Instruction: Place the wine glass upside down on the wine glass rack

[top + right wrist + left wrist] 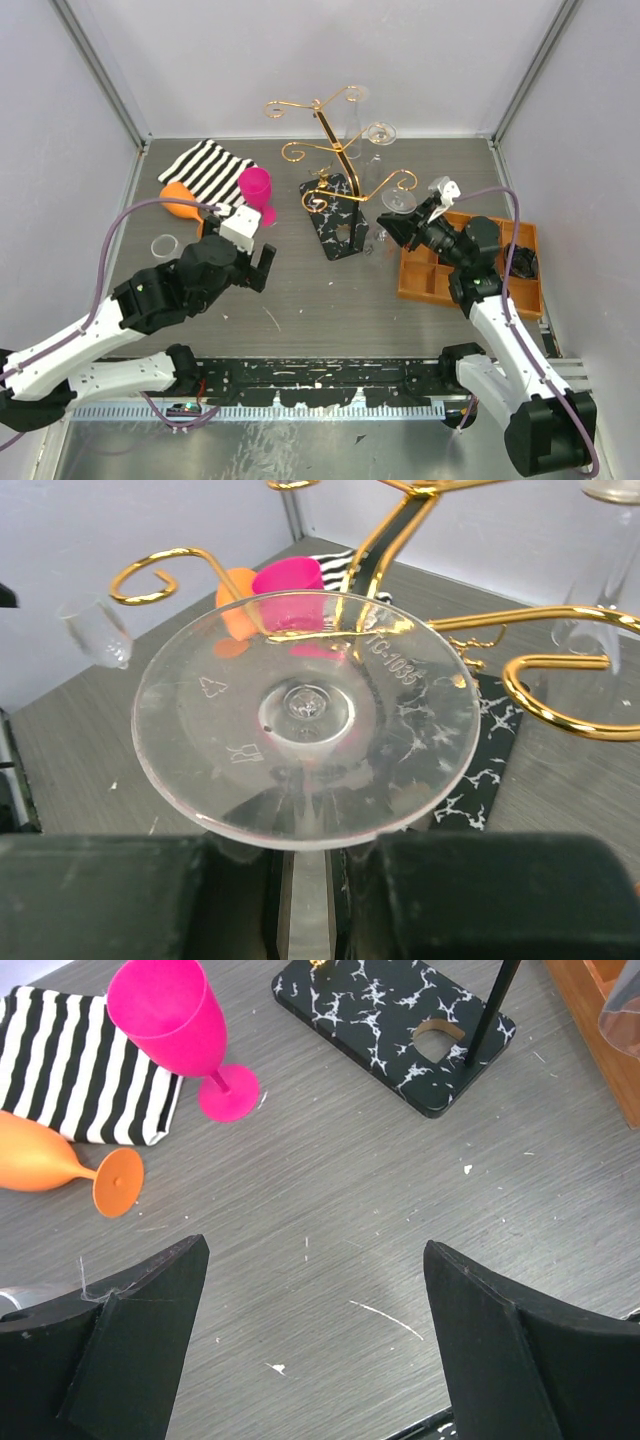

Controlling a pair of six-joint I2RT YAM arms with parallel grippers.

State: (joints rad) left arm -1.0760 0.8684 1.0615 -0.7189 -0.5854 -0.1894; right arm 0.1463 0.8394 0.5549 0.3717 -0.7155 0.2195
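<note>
Left arm (70, 355) and right arm (500, 325), at either end of the black rail (320, 385): white shells, black joints, purple cables (150, 202), black wedge fingers (130, 1360).

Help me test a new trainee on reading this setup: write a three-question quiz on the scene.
1. True or false: the left pincer is shut on a goblet.
2. Which goblet lies on its side on the table? A: the bright pink plastic goblet. B: the orange plastic goblet. C: neither.
3. What does the right pincer hold beside the tall gold wire rack?

Key: 1 false, it is open and empty. 2 B. 3 a clear plastic wine glass, its round foot facing the wrist camera.
</note>
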